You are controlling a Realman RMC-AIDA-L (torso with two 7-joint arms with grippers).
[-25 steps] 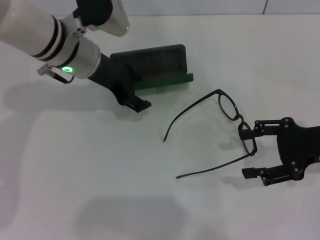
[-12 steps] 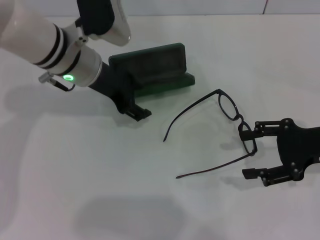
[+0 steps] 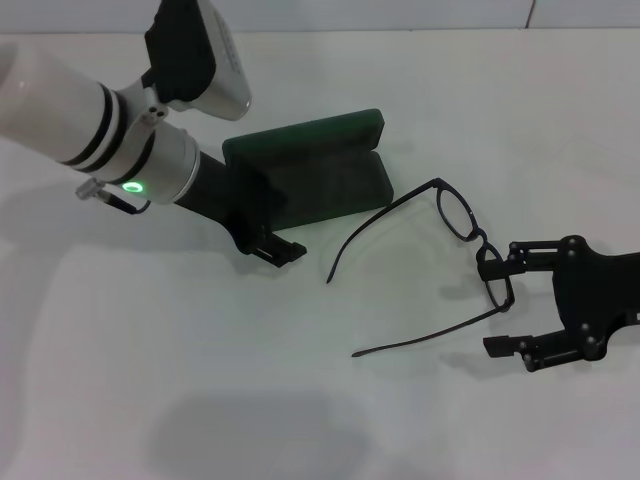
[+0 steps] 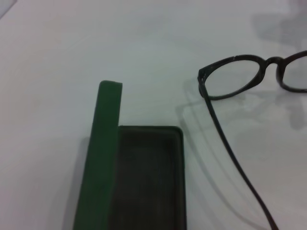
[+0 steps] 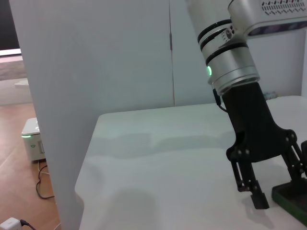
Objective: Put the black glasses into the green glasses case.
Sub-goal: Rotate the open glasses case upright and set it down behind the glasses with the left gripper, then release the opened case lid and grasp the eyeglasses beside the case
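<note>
The black glasses (image 3: 455,212) lie on the white table with both temple arms unfolded toward my left. My right gripper (image 3: 497,305) is open, and the near lens end of the frame sits between its fingers. The green glasses case (image 3: 330,170) stands open behind the glasses, its lid raised beside the dark lining (image 4: 148,177). My left gripper (image 3: 272,248) is at the case's left end. In the right wrist view its fingers (image 5: 249,179) are spread, with the case's corner (image 5: 292,203) between them. The left wrist view also shows the glasses (image 4: 273,60) just past the case.
The white table (image 3: 200,380) stretches bare toward the front and left. In the right wrist view a white partition (image 5: 86,72) stands beside the table's edge (image 5: 88,163), with a small box (image 5: 33,139) and cables on the floor beyond.
My left arm has drawn nearer to me and the case has come with it, sliding and turning toward the glasses. The right gripper and the glasses have not moved.
</note>
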